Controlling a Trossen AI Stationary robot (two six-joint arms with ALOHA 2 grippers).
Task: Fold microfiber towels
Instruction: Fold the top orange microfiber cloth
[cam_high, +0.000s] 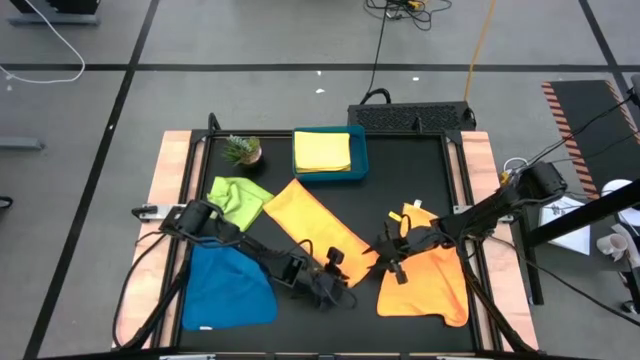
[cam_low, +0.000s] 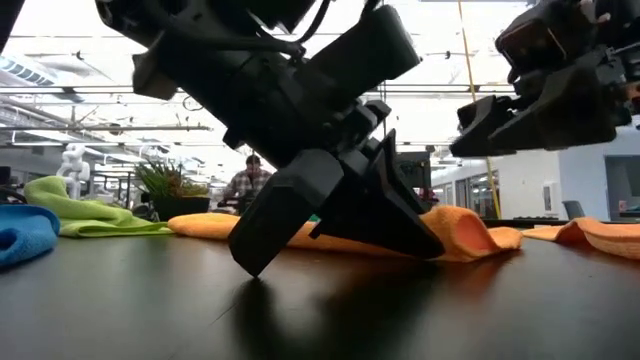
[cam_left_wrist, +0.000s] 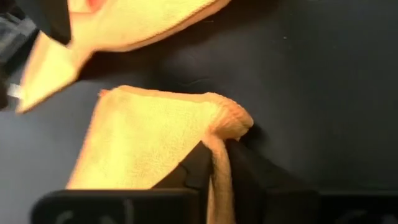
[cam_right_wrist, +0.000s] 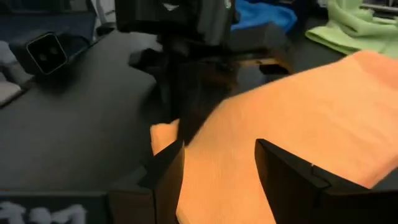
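A long, folded orange towel lies slantwise in the middle of the black mat. My left gripper is at its near end, shut on the cloth. A second orange towel lies spread at the near right. My right gripper stands open between the two orange towels, raised off the mat; orange cloth lies just beyond its fingers. A blue towel and a lime green towel lie at the left. A yellow towel rests in the teal tray. My left gripper pinches the near end of the long orange towel between its two fingers, where the cloth bunches into a fold. The fingers slant down from the table's left. The towel's other parts lie flat on the mat.
A small potted plant stands at the far left, beside the tray. Bare black mat lies at the far right, and a narrow strip of it runs along the near edge. A person sits in the room behind the table.
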